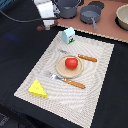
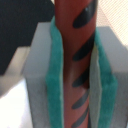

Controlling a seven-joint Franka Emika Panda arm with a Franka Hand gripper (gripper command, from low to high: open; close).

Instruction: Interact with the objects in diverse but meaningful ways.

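In the wrist view my gripper (image 2: 76, 87) is shut on the thin brown sausage (image 2: 75, 45), which has dark stripes and stands between the green pads (image 2: 55, 75). In the exterior view the gripper (image 1: 46, 23) hangs above the dark surface just past the placemat's far corner on the exterior view's left, with a brown sausage end (image 1: 40, 28) showing below it. The white carton (image 1: 69, 35) stands at the mat's far edge. The red tomato (image 1: 71, 63) rests on the tan plate (image 1: 61, 71). The yellow cheese wedge (image 1: 37, 89) lies on the mat's near corner.
A woven placemat (image 1: 100, 80) carries the plate, an orange-handled fork (image 1: 67, 80) and an orange-handled knife (image 1: 84, 57). Behind it stand two dark pots (image 1: 67, 8) (image 1: 90, 15) and a pale bowl (image 1: 122, 17). Dark cloth surrounds the mat.
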